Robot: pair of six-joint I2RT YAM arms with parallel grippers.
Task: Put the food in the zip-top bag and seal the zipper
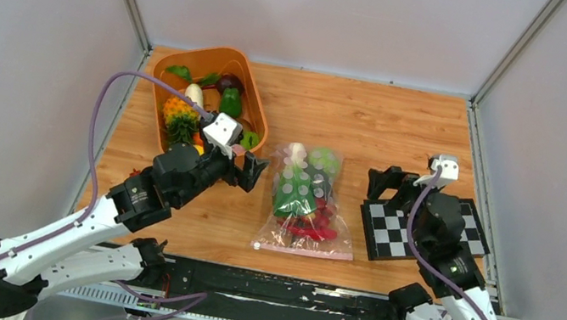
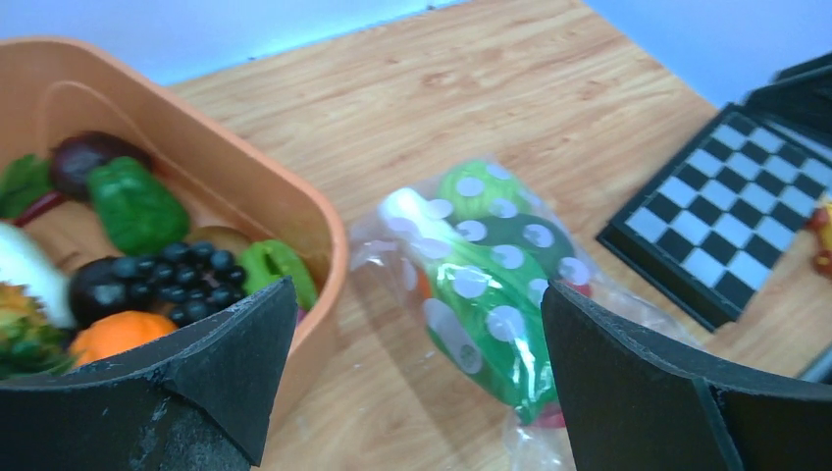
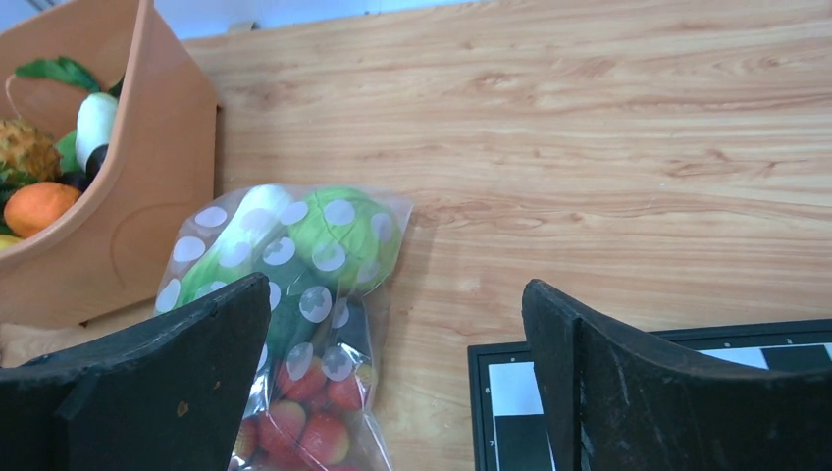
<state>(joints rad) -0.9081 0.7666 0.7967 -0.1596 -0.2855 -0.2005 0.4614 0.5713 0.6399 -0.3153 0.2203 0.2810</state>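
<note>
Zip-top bag [image 1: 275, 234] lies flat mid-bench, toward the near edge, betw. orange tub [image 1: 194, 52] at far-left corner and checkered board [image 1: 389, 228] by right edge. Food [image 1: 294, 199] is inside: green veg at the far end, strawberries [image 1: 320, 222] nearer the mouth. Zipper [image 1: 304, 252] runs straight along the bag's near edge. It looks flat, but sealed or not, can't tell. Left jaws open, empty, just beside bag's far-left corner. Right jaws open, empty, over board's far-left part. Loading prob. done, unless the toy produce in the tub counts too. Left to do, by my read: press or check the seal end to end.
</note>
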